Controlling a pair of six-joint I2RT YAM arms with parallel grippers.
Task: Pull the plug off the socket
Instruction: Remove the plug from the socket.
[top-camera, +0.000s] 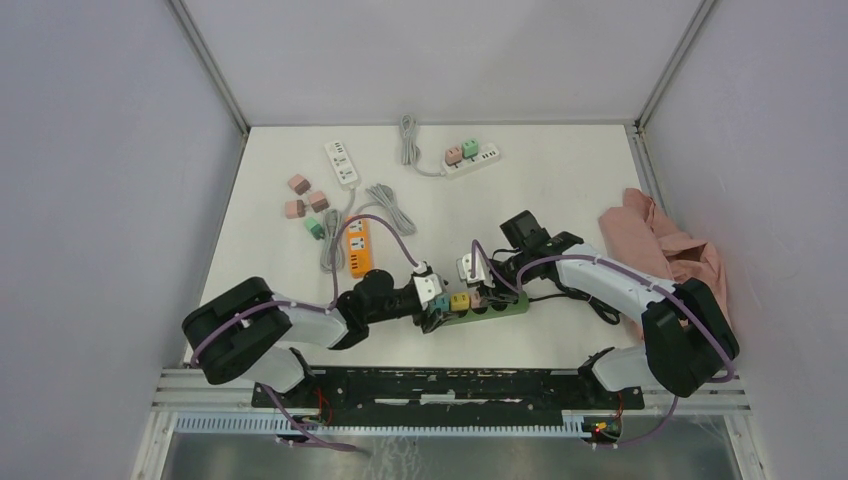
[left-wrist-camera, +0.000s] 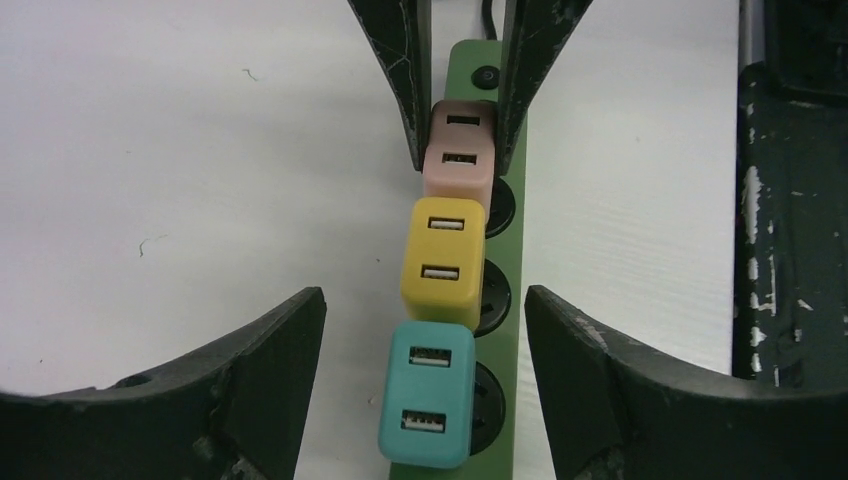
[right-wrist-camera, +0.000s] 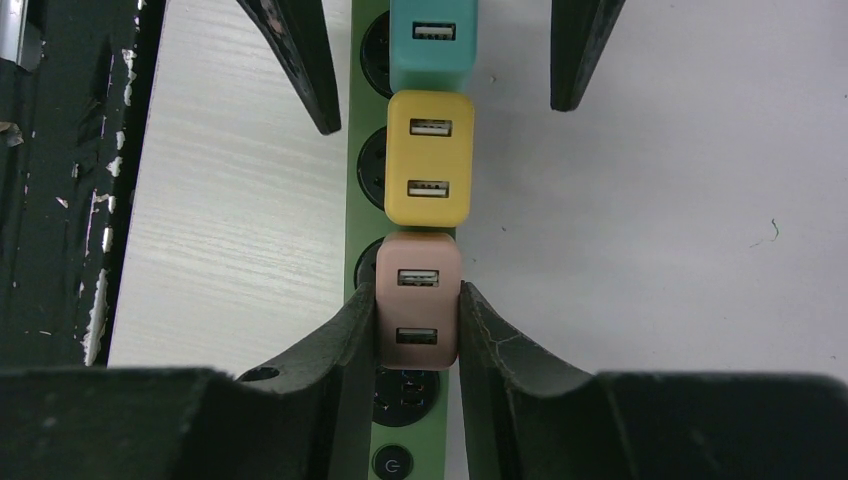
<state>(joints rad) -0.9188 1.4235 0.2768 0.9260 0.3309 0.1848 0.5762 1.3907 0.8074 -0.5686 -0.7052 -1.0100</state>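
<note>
A green power strip (top-camera: 505, 305) lies at the near middle of the table with a teal plug (left-wrist-camera: 428, 395), a yellow plug (left-wrist-camera: 443, 262) and a pink plug (left-wrist-camera: 460, 150) in a row on it. My right gripper (right-wrist-camera: 418, 295) is shut on the pink plug (right-wrist-camera: 418, 300), with one finger pressed on each side. My left gripper (left-wrist-camera: 425, 300) is open, and its fingers stand wide on either side of the teal plug without touching it. In the top view both grippers meet over the strip, the left gripper (top-camera: 437, 308) beside the right gripper (top-camera: 478, 290).
An orange power strip (top-camera: 357, 247), two white strips (top-camera: 341, 163) (top-camera: 470, 160) and some loose plugs (top-camera: 305, 205) lie further back. A pink cloth (top-camera: 665, 245) lies at the right. The black mounting rail (top-camera: 440, 385) runs along the table's near edge.
</note>
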